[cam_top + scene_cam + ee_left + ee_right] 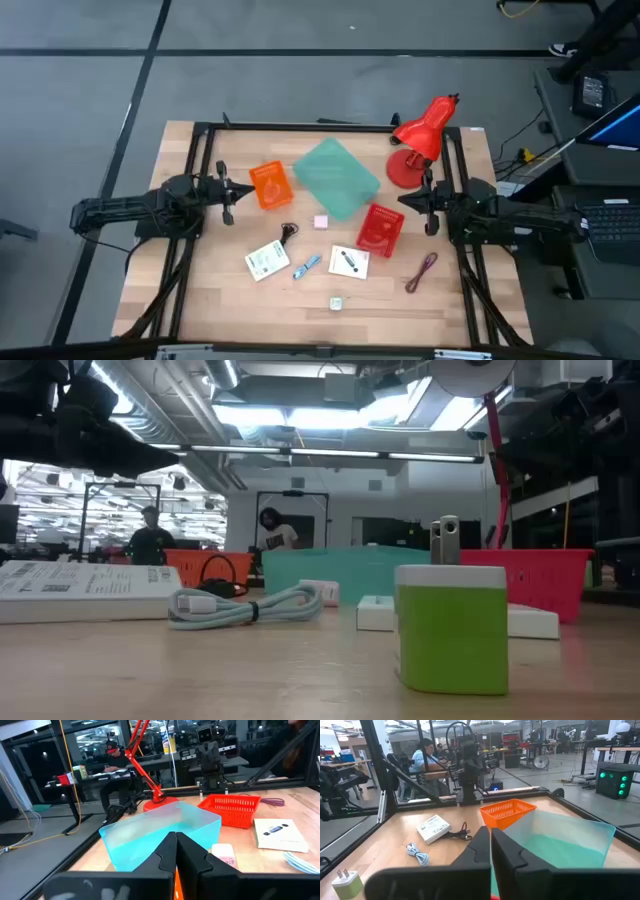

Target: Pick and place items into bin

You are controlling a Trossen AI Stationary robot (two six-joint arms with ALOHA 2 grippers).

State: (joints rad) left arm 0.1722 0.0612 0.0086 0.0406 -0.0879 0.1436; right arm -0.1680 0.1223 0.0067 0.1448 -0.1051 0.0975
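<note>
Three bins stand mid-table: an orange basket [270, 185], a teal bin [335, 177] and a red basket [380, 228]. The items lie loose on the wood nearer the front edge: a black cable [289, 232], a tiny pink cube [321, 222], a white printed box [266, 260], a blue-white cable [306, 266], a white card [349, 262], a maroon cable [424, 270] and a small pale plug block [336, 302]. My left gripper [232, 192] hovers shut left of the orange basket. My right gripper [428, 203] hovers shut right of the red basket. Neither touches anything.
A red desk lamp [420, 140] stands at the far right corner, its base just beyond my right gripper. A black frame [300, 127] runs around the table. Bare wood lies along the near edge. People sit at desks beyond the table [422, 757].
</note>
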